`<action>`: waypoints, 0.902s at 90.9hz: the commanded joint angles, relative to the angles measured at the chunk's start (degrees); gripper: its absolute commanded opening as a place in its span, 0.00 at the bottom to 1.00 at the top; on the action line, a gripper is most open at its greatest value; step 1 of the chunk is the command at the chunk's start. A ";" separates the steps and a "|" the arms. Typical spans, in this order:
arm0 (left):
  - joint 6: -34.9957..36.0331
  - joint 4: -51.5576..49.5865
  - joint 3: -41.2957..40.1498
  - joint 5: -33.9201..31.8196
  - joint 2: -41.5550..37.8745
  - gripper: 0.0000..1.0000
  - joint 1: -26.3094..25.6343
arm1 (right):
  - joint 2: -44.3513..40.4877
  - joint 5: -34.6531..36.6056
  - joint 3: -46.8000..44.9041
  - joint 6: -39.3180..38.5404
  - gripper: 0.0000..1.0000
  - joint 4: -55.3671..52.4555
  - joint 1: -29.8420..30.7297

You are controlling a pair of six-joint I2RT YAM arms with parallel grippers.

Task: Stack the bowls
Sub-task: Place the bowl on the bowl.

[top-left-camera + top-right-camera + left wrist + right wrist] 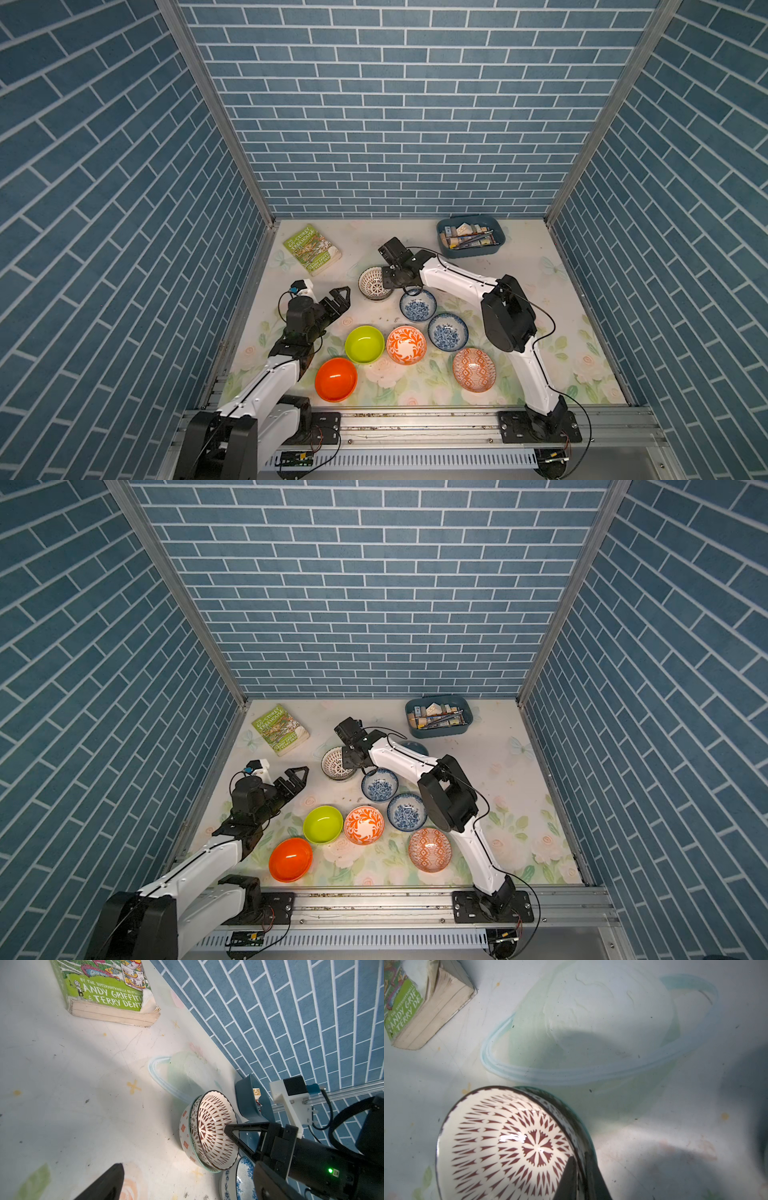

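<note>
The glossy, flower-printed counter [561,299] carries everything. A thick paperback book [312,250] with a frayed corner lies behind and left of the lattice bowl [372,282]. A round-cornered blue plastic tray [473,252] of pencils sits behind and right of it.

The lattice bowl, glazed white with dark darts radiating from its centre, sits nested in an orange-patterned bowl [184,1136] with a teal rim. A blue-floral bowl [417,306] stands just right of it. Farther toward the rail are a second blue-floral bowl [447,332], a scroll-patterned bowl [406,345], a smooth lime bowl [364,344], a plain orange bowl [336,379] and a geometric orange bowl [473,370].

The left pincer [340,300] hangs left of the lattice bowl, spread wide. The right pincer [580,1167] stands narrow, one finger on either side of the lattice bowl's rim. Whether it grips, I cannot tell.
</note>
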 commanded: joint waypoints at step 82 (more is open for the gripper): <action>0.62 0.88 0.03 1.22 1.31 1.00 0.41 | -4.85 6.19 2.15 0.65 0.34 -5.51 0.23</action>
